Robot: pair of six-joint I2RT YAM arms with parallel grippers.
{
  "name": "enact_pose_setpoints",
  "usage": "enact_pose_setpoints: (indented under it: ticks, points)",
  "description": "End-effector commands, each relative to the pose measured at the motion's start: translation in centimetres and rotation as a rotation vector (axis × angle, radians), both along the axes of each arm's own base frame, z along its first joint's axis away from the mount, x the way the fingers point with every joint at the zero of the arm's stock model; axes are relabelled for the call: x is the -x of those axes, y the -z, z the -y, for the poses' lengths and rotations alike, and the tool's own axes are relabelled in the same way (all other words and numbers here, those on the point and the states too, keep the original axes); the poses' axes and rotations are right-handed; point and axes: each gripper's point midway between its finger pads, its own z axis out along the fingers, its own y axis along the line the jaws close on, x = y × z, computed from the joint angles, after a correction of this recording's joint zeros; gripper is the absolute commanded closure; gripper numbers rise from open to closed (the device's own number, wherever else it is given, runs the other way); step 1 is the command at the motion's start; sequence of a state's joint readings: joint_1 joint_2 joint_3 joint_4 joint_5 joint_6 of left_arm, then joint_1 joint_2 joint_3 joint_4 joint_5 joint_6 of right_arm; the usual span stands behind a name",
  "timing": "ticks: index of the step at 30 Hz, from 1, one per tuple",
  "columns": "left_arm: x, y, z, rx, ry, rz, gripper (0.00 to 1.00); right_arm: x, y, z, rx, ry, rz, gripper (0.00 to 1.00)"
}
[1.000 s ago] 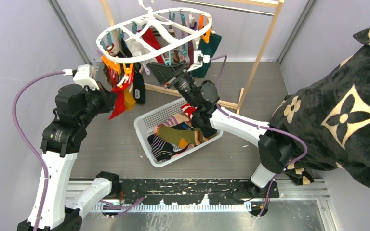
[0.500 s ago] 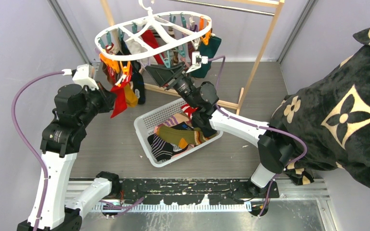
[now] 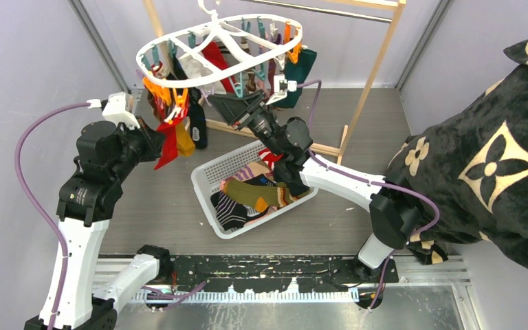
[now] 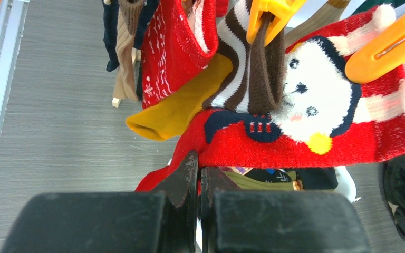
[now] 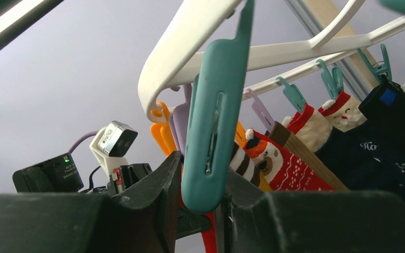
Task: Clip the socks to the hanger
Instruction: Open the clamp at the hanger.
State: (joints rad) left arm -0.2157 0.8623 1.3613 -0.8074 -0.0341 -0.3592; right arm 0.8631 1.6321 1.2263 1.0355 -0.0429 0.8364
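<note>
Nearest the arm bases, one white mesh basket stands mid-table, heaped with loose socks. They overlap too much to count, though an olive one and a black-and-white striped one lie on top. At the table's right edge, one black blanket with beige flowers runs out of the frame.

Beyond the basket, the left gripper has its fingers pressed together on the lower edge of a red Christmas sock with a white face. The pinched fabric itself is hidden between the fingers. Two orange pegs show above that sock, both cut off at the top of the left wrist view. Five more hanging socks crowd behind it: brown-and-white striped, mustard, red with white marks, navy and brown ribbed.

The right gripper is narrowed around one teal peg, a finger on each side of its lower end. Whether the peg's mouth is spread cannot be seen.

The single white oval hanger hangs over the table's far edge from the wooden rack. The socks clipped around its rim bunch together, so their number cannot be told.
</note>
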Motion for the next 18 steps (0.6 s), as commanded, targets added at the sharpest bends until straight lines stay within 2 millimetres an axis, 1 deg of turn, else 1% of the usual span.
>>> enact_pose_setpoints:
  ticks: [1,2,3,4,5,8,9,11,13,15,18]
  points:
    - [0.3,-2.3,-0.3,0.008,-0.01,0.07,1.0,2.3,-3.8,1.6,-0.054,0.006,0.078,0.72]
    - [0.4,-2.2,-0.3,0.007,-0.007,0.067,0.99,2.5,-4.0,1.6,-0.041,0.024,0.085,0.73]
    - [0.4,-2.0,-0.2,0.006,-0.003,0.06,0.96,2.7,-4.0,1.5,-0.017,0.049,0.098,0.74]
    - [0.5,-1.8,-0.2,0.004,-0.001,0.052,0.88,3.0,-4.0,1.3,0.007,0.064,0.11,0.75]
    - [0.6,-1.6,-0.2,0.004,0.003,0.041,0.81,2.8,-4.2,1.4,0.02,0.107,0.109,0.76]
    - [1.0,-1.1,0.0,0.005,0.018,0.024,0.53,3.4,-4.8,1.1,0.073,0.165,0.138,0.79]
    - [1.1,-1.1,0.1,0.007,0.02,0.024,0.45,3.5,-5.0,0.9,0.094,0.181,0.149,0.8]
    - [1.5,-1.3,0.1,0.011,0.025,0.023,0.34,4.0,-5.4,0.4,0.136,0.209,0.173,0.8]
    - [2.3,-1.9,0.7,0.016,0.07,0.023,0.28,4.2,-5.4,-0.1,0.186,0.252,0.189,0.8]
    - [3.3,-2.2,1.4,0.016,0.127,0.004,0.28,4.3,-5.3,-0.6,0.228,0.281,0.205,0.8]
    - [5.2,-3.0,2.8,0.048,0.225,-0.013,0.3,4.2,-5.1,-1.4,0.286,0.315,0.226,0.8]
